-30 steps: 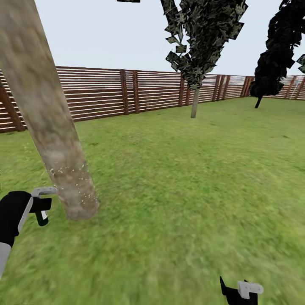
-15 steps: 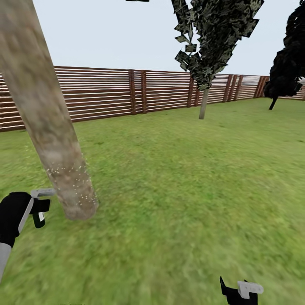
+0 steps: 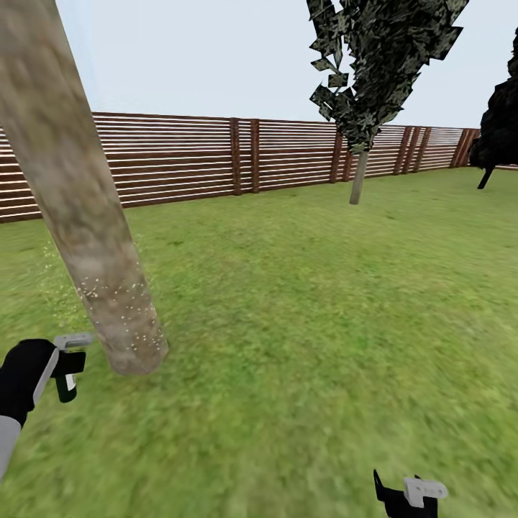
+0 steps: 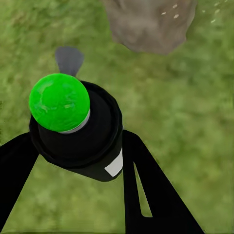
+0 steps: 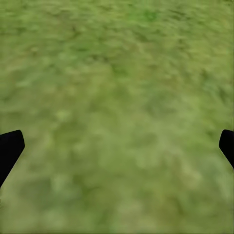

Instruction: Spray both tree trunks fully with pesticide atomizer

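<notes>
Left tool (image 4: pixel 73 146) clenched around the black pesticide atomizer with a glossy green ball top (image 4: pixel 59 102), already up off the lawn and held low, just beside the foot of the thick mottled grey-beige tree trunk (image 3: pixel 79 208). Pickup judged done. Spraying judged only partly done: fine white-yellow pesticide specks (image 3: pixel 119 302) dotted over the lower stretch of that trunk, with a few drifting beside it, while the bark higher up looks bare. Probably left to do: cover the rest of this trunk, then treat a second tree. Right tool (image 3: pixel 410 496) low over blurry green grass (image 3: pixel 324 324), black fingertips (image 5: pixel 10 146) spread wide at opposite sides of its wrist view with nothing between them, so released. Trunk top and crown cut off overhead; far side of the trunk hidden, so coverage there not judgeable. Atomizer nozzle hard to make out; a grey blurred shape past the green ball not identifiable. Brown horizontal-slat wooden fence (image 3: pixel 180 158) behind, with a dark thin-trunked tree (image 3: pixel 374 65) in front of it; second thick trunk not identifiable here.
</notes>
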